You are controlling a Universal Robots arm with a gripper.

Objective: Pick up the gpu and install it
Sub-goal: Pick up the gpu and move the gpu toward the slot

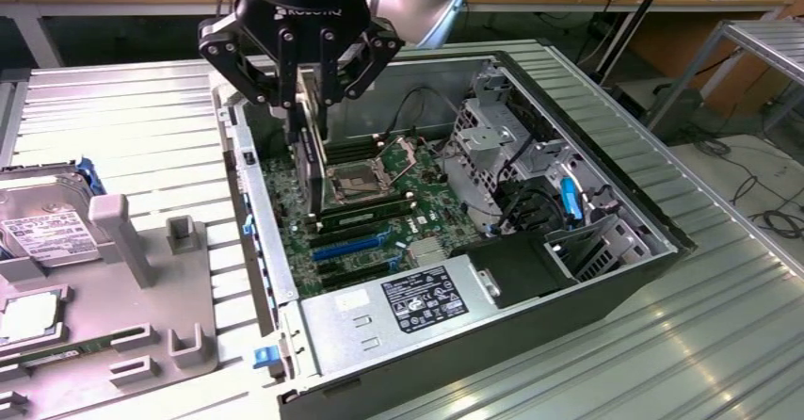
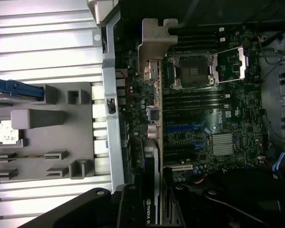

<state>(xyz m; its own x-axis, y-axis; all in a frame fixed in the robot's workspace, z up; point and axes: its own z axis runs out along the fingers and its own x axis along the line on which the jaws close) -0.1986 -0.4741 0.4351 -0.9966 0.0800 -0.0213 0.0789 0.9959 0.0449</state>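
Plainly pinching the gpu (image 1: 312, 170) between both fingers of the gripper (image 1: 305, 100), clamped on the card's upper edge rather than spread. Hangs upright and edge-on inside the open computer case (image 1: 628, 203), over the motherboard (image 1: 390, 208), just at nine o'clock of the CPU socket (image 1: 358, 180) in the exterior view and at about twelve o'clock of the blue expansion slots (image 1: 342, 245). Judged not yet seated; hard to tell whether touching the board along the lower edge.

Risks, as a judgement:
- could land beside a slot rather than in one, through a slight tilt or twist in the grip
- could knock the socket's raised metal frame or the memory slots close by
- could catch the silver end bracket (image 2: 154, 45) on the case wall instead of sliding into an opening there
- could flex the thin board under off-line pressing

Materials and shapes:
- thin flat card, green board, dark glossy face
- stamped bright bracket with a hooked tab
- densely studded green motherboard
- boxy steel power supply (image 1: 402, 307) with a label, at six o'clock
- ribbed sheet-metal table (image 1: 126, 109)
- matte grey moulded parts tray (image 1: 138, 345) at eight o'clock
- silver hard drive (image 1: 32, 222) at nine o'clock
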